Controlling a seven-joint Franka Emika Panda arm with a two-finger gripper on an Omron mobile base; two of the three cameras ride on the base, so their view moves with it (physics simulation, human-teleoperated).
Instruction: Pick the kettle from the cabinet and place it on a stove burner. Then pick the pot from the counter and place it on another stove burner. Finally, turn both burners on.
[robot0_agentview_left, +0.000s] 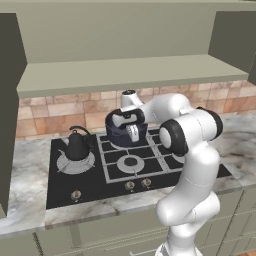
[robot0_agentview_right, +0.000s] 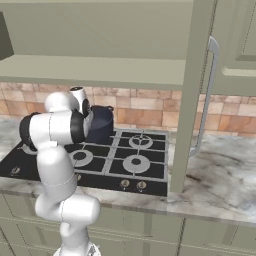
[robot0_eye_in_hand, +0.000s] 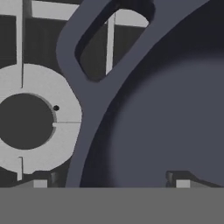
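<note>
The small dark kettle (robot0_agentview_left: 77, 145) stands on the wide silvery stove burner (robot0_agentview_left: 75, 163) at the hob's left. The navy pot (robot0_agentview_left: 121, 134) (robot0_agentview_right: 101, 123) rests on a rear burner with a silvery grate, near the hob's middle. My gripper (robot0_agentview_left: 133, 132) hangs over the pot's near rim, pointing down. In the hand view the gripper (robot0_eye_in_hand: 111, 183) is open: its fingertips (robot0_eye_in_hand: 40, 183) stand wide apart on either side of the pot's rim and loop handle (robot0_eye_in_hand: 83, 83), not touching them. The pot's dark inside (robot0_eye_in_hand: 175, 113) lies to the right.
The cabinet door (robot0_agentview_right: 192, 100) stands open with its bar handle (robot0_agentview_right: 208, 95) over the marbled counter (robot0_agentview_right: 220, 175) right of the hob. Knobs (robot0_agentview_left: 129, 185) line the hob's front edge. A pale green shelf (robot0_agentview_left: 125, 75) overhangs the burners. A smaller burner ring (robot0_eye_in_hand: 26, 118) lies beside the pot.
</note>
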